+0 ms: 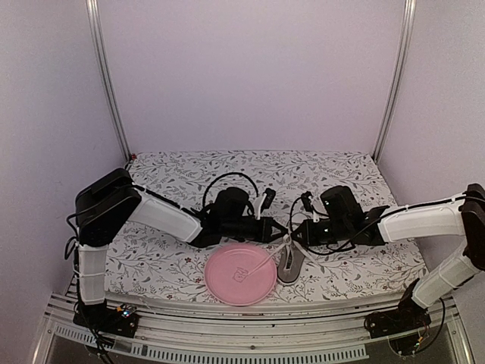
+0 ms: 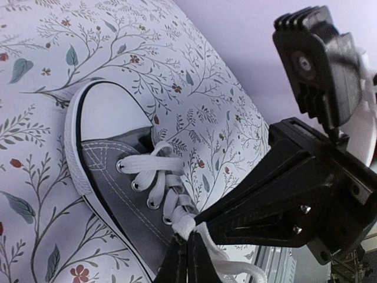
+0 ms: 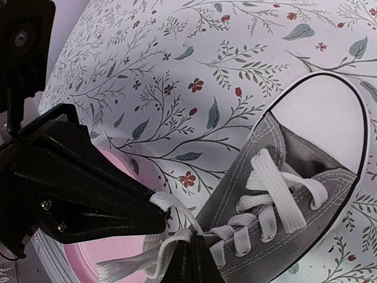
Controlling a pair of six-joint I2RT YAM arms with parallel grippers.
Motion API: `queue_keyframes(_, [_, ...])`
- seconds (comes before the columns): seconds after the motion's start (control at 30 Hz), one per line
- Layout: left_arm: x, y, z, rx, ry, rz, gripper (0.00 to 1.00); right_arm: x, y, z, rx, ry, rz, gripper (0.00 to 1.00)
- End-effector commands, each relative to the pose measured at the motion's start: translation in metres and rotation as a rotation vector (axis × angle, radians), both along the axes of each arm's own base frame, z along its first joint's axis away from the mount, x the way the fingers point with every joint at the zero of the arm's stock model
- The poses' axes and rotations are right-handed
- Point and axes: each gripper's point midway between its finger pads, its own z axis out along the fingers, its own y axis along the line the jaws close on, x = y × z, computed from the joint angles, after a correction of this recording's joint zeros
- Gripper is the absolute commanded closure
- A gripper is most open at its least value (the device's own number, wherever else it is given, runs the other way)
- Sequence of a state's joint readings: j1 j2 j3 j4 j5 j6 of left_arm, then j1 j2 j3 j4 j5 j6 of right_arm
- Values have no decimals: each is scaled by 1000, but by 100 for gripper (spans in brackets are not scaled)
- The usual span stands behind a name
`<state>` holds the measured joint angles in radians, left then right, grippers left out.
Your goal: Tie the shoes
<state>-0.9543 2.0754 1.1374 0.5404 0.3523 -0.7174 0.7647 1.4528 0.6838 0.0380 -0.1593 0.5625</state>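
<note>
On the counter: one grey shoe (image 1: 290,264) sits near the front edge of the flowered counter (image 1: 174,171), just right of a pink plate (image 1: 241,274), with its white toe away from the arm bases.
Done so far: the white lace (image 2: 156,177) is threaded up through the eyelets in crossed rows, and both loose ends are picked up at the top of the shoe.
Left pincer (image 2: 187,250): clenched on a strand of lace right at the top row.
Right pincer (image 3: 189,250): clenched on lace too, tip to tip with the left one.
Not done: no knot or bow shows. One strand trails slack across the plate, and I cannot tell whether the ends have been crossed.
Stage, as I judge it: early. The ends are gripped, but crossing, pulling tight, looping and bowing all remain.
Count, counter: one.
Count, arms: two, meeting over the shoe.
Count, plate: one.
Count, shoe: one only, with no second shoe in sight.
Count, pincers: two, both grasping.
Count, lace ends: two, one per pincer as far as I can see.
Count, eyelets: about four along the visible side; the rest are hidden.
</note>
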Motion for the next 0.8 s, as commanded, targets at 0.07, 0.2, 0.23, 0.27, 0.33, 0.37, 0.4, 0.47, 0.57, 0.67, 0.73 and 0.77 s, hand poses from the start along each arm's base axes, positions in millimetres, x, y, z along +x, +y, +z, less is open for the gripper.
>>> queue_keyframes(0.07, [2, -1, -2, -16, -29, -39, 100, 0, 20, 10, 34, -26, 62, 98])
queue_keyframes(0.2, [2, -1, -1, -17, -29, -38, 100, -6, 23, 4, 19, -16, 80, 98])
queue_keyframes(0.23, [2, -1, -1, -17, -30, -39, 100, -7, 22, 2, 14, -11, 78, 98])
queue_keyframes(0.27, [1, 0, 0, -19, -33, -37, 100, -8, 21, -1, 7, -4, 76, 98])
queue_keyframes(0.33, [0, 0, 1, -25, -35, -39, 100, -8, 19, -6, -4, 5, 65, 98])
queue_keyframes(0.37, [-1, 0, 1, -28, -36, -44, 100, -8, 18, -7, -7, 8, 59, 98])
queue_keyframes(0.4, [-3, 0, 1, -31, -36, -49, 100, -7, 17, -9, -11, 10, 53, 98])
queue_keyframes(0.47, [-7, -2, 2, -42, -35, -70, 100, -6, 17, -11, -14, 14, 47, 98])
queue_keyframes(0.57, [-14, -4, 1, -47, -32, -96, 100, -6, 16, -15, -20, 21, 37, 98])
queue_keyframes(0.67, [-16, 0, -1, -36, -24, -92, 100, -6, 14, -15, -20, 20, 26, 98])
queue_keyframes(0.73, [-14, 5, -3, -21, -22, -75, 100, -7, 11, -16, -24, 20, 21, 98])
queue_keyframes(0.77, [-12, 7, -4, -13, -21, -64, 100, -7, 11, -16, -23, 21, 18, 98])
